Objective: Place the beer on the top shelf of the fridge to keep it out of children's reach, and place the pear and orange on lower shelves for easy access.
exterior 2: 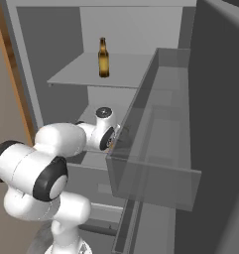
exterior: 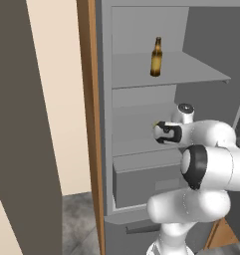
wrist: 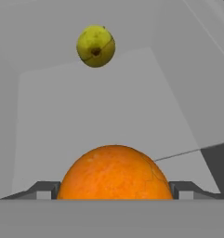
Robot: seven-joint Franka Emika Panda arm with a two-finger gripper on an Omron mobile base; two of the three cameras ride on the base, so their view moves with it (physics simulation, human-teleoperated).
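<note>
**A:** You're looking into a kitchen with a cream wall and a grey tiled floor (exterior: 79, 219), and the grey fridge (exterior: 104, 99) stands open beside a wooden panel (exterior: 89, 99). Where's your orange?

**B:** The orange (wrist: 115, 172) is right at the hand (wrist: 115, 189). In the hand view it sits between the two dark fingertips (wrist: 47, 189), one on each side, and each tip touches its skin. So your hand is clasped around the orange, with the jaws set wide to fit it.

**A:** Is it resting on anything?

**B:** You can't tell. Its underside is cut off at the bottom of that view. The grey board of a lower shelf (wrist: 108, 107) stretches away past it.

**A:** And the pear?

**B:** The pear (wrist: 95, 45) lies further along that same shelf, well apart from the orange and near the back wall. Its end is turned toward you.

**A:** What about the beer?

**B:** The beer (exterior: 156, 57) stands upright on the top shelf (exterior: 196, 69), alone and roughly in the middle of the board. From the right base view you see the same bottle (exterior 2: 104, 58) near the front edge of that shelf (exterior 2: 136, 67).

**A:** Where's your arm in all this?

**B:** The arm (exterior: 211, 164) reaches forward into the fridge below the top shelf, with its wrist at the level of the lower shelves. Under those shelves is the boxy drawer (exterior: 141, 184). On your right, the open door carries a clear rack (exterior 2: 155, 149), just beside the wrist.
</note>
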